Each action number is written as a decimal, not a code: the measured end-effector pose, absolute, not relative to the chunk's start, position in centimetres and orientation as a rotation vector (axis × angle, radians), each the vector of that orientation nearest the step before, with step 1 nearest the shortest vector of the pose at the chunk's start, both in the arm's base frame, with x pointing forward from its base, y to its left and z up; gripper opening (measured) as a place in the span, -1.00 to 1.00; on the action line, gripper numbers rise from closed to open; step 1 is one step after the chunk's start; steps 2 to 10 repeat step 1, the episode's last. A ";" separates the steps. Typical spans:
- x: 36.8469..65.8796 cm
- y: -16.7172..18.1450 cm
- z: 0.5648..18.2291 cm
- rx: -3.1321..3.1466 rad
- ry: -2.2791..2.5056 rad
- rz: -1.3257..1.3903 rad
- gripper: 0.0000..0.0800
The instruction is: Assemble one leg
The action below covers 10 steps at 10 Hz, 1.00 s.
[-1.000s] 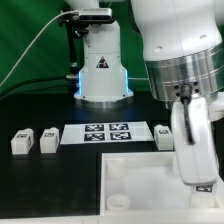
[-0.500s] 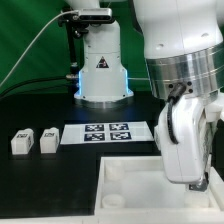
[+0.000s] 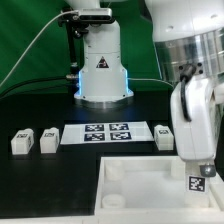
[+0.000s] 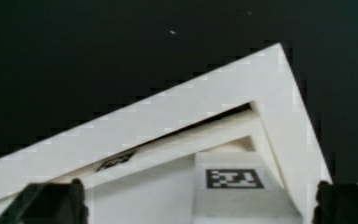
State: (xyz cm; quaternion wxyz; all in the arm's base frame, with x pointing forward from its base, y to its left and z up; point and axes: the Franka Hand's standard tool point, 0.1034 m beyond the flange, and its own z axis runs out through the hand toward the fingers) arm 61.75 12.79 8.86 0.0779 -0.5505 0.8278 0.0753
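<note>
My gripper [image 3: 197,168] hangs at the exterior view's right, over the right part of the large white tray [image 3: 130,175]. It is open above a white leg [image 3: 200,185] whose black-and-white tag shows just below the fingers. In the wrist view the leg [image 4: 240,180] lies between the dark fingertips [image 4: 51,205] of the gripper [image 4: 202,206], with a corner of the tray [image 4: 194,105] behind it. Three more legs lie on the black table: two at the left [image 3: 22,142] [image 3: 48,140] and one near the arm [image 3: 165,135].
The marker board [image 3: 108,132] lies flat between the loose legs. The robot's white base [image 3: 102,70] stands behind it with a cable and a green backdrop. The tray fills the front right of the table.
The gripper has risen a little. The leg's tag now shows clearly below the fingers.
</note>
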 end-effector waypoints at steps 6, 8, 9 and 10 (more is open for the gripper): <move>61.7 12.8 8.6 -1.652 2.480 0.227 0.62; 61.7 12.8 8.6 -1.652 2.480 0.227 0.62; 61.7 12.8 8.6 -1.652 2.480 0.227 0.62; 61.7 12.8 8.6 -1.652 2.480 0.227 0.62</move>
